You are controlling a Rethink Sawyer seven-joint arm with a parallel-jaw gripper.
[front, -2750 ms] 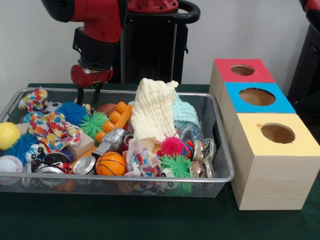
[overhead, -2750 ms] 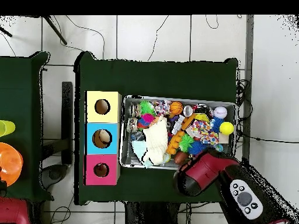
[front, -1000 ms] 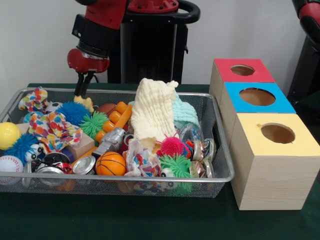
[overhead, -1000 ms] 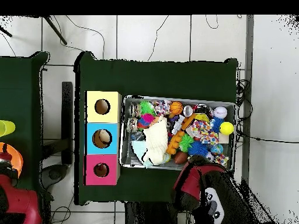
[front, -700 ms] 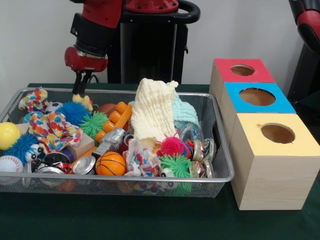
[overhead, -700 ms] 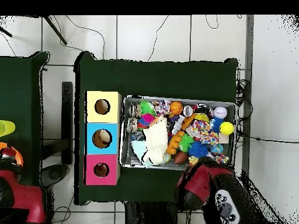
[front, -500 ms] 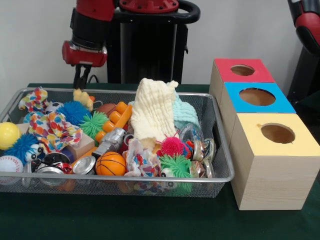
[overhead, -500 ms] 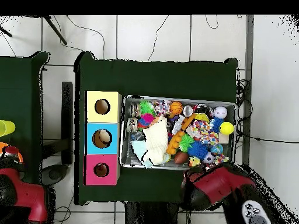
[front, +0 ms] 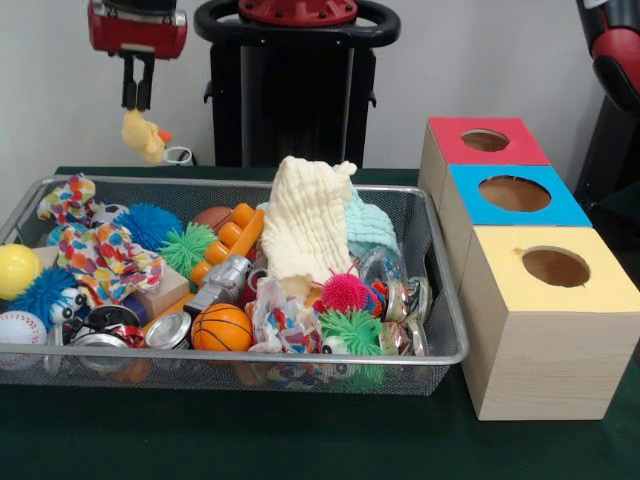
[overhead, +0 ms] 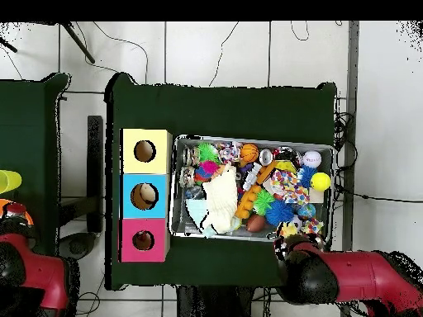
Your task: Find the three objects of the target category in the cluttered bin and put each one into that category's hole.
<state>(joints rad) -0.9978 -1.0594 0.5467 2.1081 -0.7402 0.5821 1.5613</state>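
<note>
My gripper (front: pixel 137 105) hangs high at the upper left of the front view, above the far left corner of the wire bin (front: pixel 250 355). It is shut on a small yellow duck toy (front: pixel 143 135), which dangles under the fingertips clear of the bin. To the right stand three wooden boxes with holes: red-topped (front: pixel 485 140), blue-topped (front: pixel 513 193) and yellow-topped (front: pixel 555 267). In the overhead view the red arm (overhead: pixel 330 276) covers the gripper just below the bin's rim (overhead: pixel 248 139).
The bin is packed with a cream cloth (front: pixel 310 225), a mini basketball (front: pixel 221 327), a yellow ball (front: pixel 17 270), a baseball (front: pixel 20 328), spiky balls, cans and patterned fabric. A second red arm shows at the overhead view's lower left (overhead: pixel 29 276).
The gripper has risen out of the bin's far left corner with the yellow duck in its grip, drifting left in the front view. The bin's other contents have not moved.
</note>
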